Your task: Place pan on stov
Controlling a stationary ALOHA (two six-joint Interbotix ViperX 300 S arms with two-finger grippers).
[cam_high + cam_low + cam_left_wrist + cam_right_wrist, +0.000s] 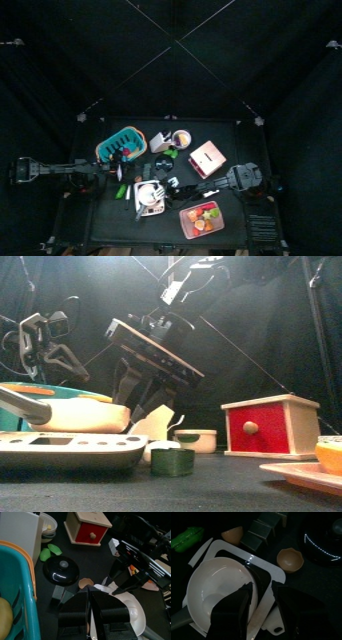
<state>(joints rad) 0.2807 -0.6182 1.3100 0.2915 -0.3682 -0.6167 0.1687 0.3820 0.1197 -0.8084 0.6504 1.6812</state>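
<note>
The cream pan [221, 587] with a grey handle [27, 406] rests on the white stov [67, 451], near the table's front left [150, 197]. My right gripper [262, 587] reaches across from the right. Its jaws are open over the pan's rim, one jaw inside the bowl and one outside. It hangs behind the pan in the front view [134, 406]. My left gripper [91, 604] hovers beside the pan [133, 614], jaws together and empty, next to the teal basket. The stov's top face is mostly covered by the pan.
A teal basket [120, 145] stands at the back left, a red and white box [267, 426] at the right and a pink tray of food [202, 218] at the front right. A black lid [61, 569], brown egg halves [291, 558] and a green cup [171, 461] lie near the stov.
</note>
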